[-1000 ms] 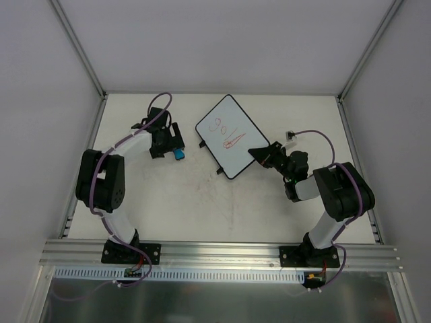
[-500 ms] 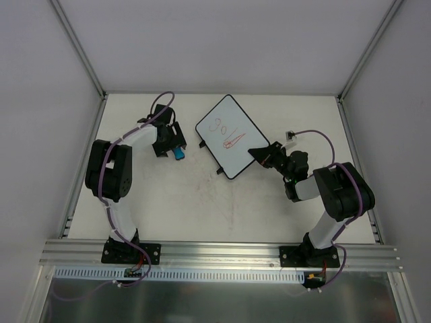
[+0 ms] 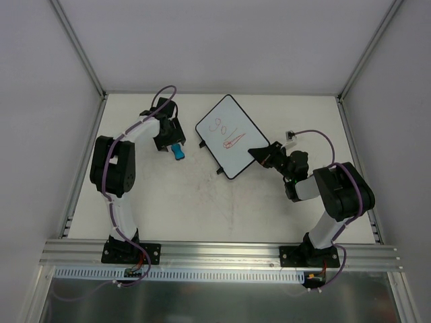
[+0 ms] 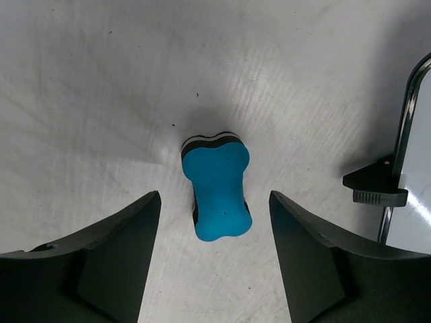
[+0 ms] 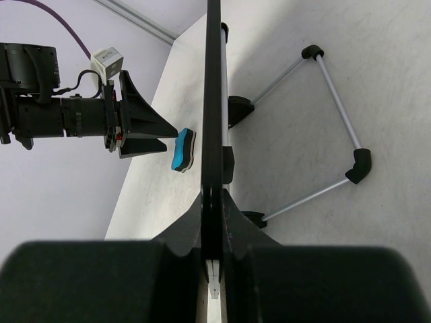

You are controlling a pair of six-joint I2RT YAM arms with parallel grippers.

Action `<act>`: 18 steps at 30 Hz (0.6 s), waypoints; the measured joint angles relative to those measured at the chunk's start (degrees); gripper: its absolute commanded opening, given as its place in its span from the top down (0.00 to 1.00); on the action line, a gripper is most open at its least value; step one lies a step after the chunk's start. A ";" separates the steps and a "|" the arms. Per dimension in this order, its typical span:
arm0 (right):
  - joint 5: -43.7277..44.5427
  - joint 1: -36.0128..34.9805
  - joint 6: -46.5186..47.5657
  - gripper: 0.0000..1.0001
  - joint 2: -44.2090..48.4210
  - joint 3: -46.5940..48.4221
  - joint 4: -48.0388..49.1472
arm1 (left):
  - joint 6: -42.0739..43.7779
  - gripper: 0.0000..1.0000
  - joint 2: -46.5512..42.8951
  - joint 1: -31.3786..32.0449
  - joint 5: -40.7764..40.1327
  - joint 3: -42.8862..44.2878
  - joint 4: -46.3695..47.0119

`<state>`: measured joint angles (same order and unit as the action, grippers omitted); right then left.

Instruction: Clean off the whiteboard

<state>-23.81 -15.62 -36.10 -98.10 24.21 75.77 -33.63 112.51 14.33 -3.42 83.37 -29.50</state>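
Observation:
The whiteboard (image 3: 229,134) lies tilted at the back middle of the table, with red scribbles on it. My right gripper (image 3: 261,153) is shut on its near right edge. The right wrist view shows the board edge-on (image 5: 214,101) between the shut fingers (image 5: 214,202). The small blue eraser (image 3: 178,152) lies on the table left of the board. My left gripper (image 3: 172,144) is open just above it. In the left wrist view the eraser (image 4: 215,185) sits between and just beyond the spread fingertips (image 4: 214,202), untouched. The board's corner (image 4: 419,202) shows at the right.
A wire stand (image 5: 337,101) of silver rods with black ends is folded out behind the board. A black tab (image 4: 375,187) sticks out from the board's edge near the eraser. Grey walls close the table on three sides.
My left arm has folded in closer and its wrist has turned, keeping the open gripper over the eraser. The eraser, the board and my right arm have not moved.

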 measured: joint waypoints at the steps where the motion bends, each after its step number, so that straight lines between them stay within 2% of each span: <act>1: -0.02 0.00 -0.02 1.00 0.00 0.00 0.00 | 0.04 0.33 0.00 0.00 -0.31 0.15 -0.37; 9: -0.04 -0.02 -0.02 1.00 0.00 0.00 0.00 | 0.07 0.33 0.07 0.33 -1.46 0.39 -2.12; 18: -0.07 0.00 -0.04 1.00 -0.02 0.02 0.00 | 0.04 0.38 3.91 1.84 -1.60 2.47 -2.80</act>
<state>-23.88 -15.62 -36.14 -98.13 24.23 75.77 -33.58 116.42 16.16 -5.02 85.84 -32.29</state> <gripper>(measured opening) 0.058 0.624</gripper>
